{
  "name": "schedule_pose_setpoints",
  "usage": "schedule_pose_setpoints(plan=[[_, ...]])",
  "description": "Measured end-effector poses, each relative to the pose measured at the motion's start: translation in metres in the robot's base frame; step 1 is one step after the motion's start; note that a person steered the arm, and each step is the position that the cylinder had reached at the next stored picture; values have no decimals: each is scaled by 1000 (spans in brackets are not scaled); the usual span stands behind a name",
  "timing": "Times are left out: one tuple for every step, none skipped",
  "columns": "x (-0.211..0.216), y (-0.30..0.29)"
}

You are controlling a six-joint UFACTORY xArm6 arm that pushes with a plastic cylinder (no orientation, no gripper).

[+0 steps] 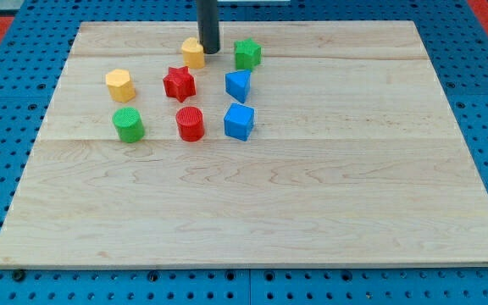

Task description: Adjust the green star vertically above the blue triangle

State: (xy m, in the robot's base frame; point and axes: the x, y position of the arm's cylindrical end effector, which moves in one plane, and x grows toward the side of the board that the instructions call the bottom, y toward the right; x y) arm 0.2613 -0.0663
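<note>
In the camera view, my tip [209, 51] holds nothing, touching one yellow block [193, 52] on its left. The ridged green star [246, 53] sits just right, above the blue triangle [238, 85]. One of each.

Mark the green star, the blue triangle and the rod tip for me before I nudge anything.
green star [246, 54]: camera view, centre of its top face.
blue triangle [237, 85]: camera view, middle of its top face.
my tip [208, 51]: camera view, very end of the rod, beside a yellow block [193, 52].
</note>
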Motion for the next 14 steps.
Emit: schedule_pose_setpoints(plan=[[-15, -4], [-22, -4], [-50, 31], [-50, 76], [-26, 82], [-16, 80], [-22, 68], [-64, 25], [-32, -63], [70, -120], [104, -209], [111, -238], [190, -238], [275, -210]])
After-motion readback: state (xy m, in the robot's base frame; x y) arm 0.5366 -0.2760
